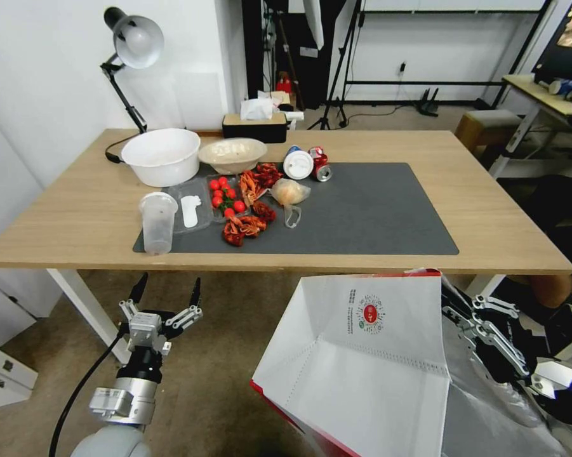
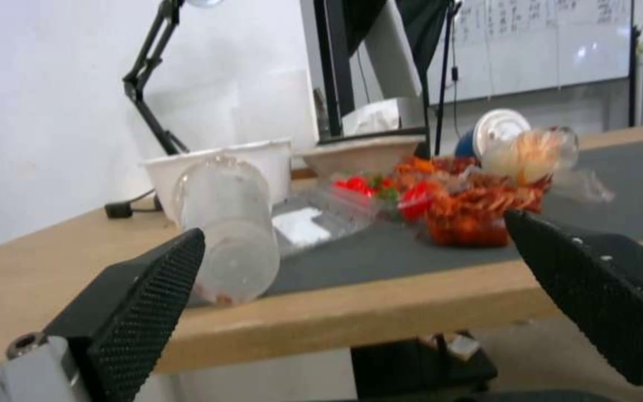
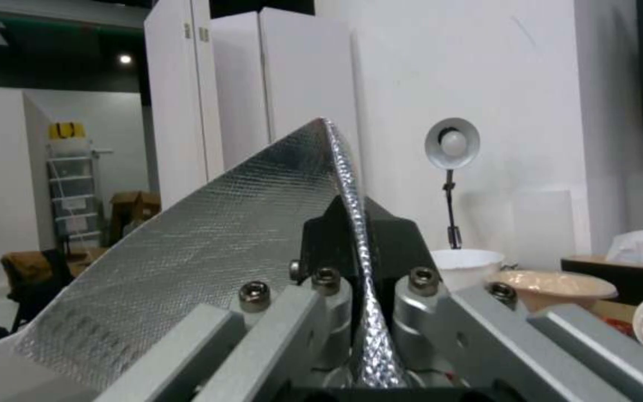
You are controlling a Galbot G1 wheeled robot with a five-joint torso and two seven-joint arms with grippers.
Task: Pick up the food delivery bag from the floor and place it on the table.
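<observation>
The food delivery bag (image 1: 362, 355) hangs off the floor (image 1: 216, 355), just in front of the table's near edge at the right. Its white face with the round red logo is turned up and a red side shows below. My right gripper (image 1: 454, 304) is shut on the bag's upper edge. In the right wrist view the silver foil lining (image 3: 210, 234) is pinched between my right gripper's (image 3: 356, 223) fingers. The table (image 1: 489, 209) has a light-wood top and a dark grey mat (image 1: 374, 216). My left gripper (image 1: 167, 292) stands open below the table's front edge at the left; its textured fingers (image 2: 150, 290) are wide apart.
Things crowd the mat's left half: a clear cup (image 1: 157, 222), tomatoes (image 1: 225, 193), crayfish (image 1: 244, 227) and a small clear plastic bag (image 1: 289, 192). Behind them stand a white bowl (image 1: 161, 155), beige bowl (image 1: 232, 154), cans (image 1: 311, 164), tissue box (image 1: 255, 125) and desk lamp (image 1: 133, 44).
</observation>
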